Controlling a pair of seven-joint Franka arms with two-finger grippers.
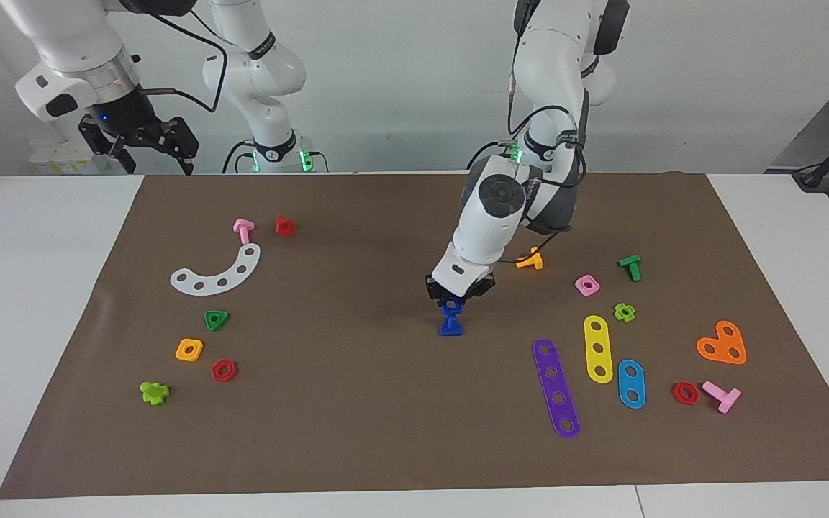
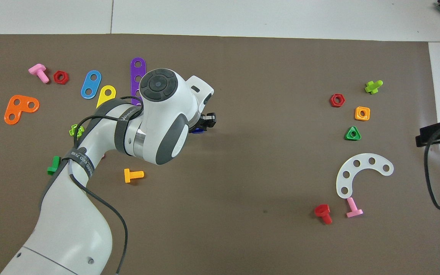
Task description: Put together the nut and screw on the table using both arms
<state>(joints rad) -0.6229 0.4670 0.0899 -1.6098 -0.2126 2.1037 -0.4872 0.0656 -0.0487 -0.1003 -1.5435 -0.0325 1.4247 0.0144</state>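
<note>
The blue screw (image 1: 450,329) stands on its triangular head in the middle of the brown sheet (image 1: 357,403) on the table, shaft up. The blue nut (image 1: 450,306) sits at the top of the shaft. My left gripper (image 1: 456,295) reaches down from above and is shut on the nut. In the overhead view the left arm covers most of it; only a blue sliver (image 2: 197,131) shows beside the left gripper (image 2: 206,123). My right gripper (image 1: 147,147) waits raised and open over the table edge at the right arm's end, also seen in the overhead view (image 2: 435,134).
At the right arm's end lie a white curved strip (image 1: 219,272), a green triangular nut (image 1: 216,319), an orange-yellow square nut (image 1: 189,350) and a red nut (image 1: 224,370). At the left arm's end lie an orange bolt (image 1: 530,260), a pink square nut (image 1: 587,285) and a purple strip (image 1: 555,387).
</note>
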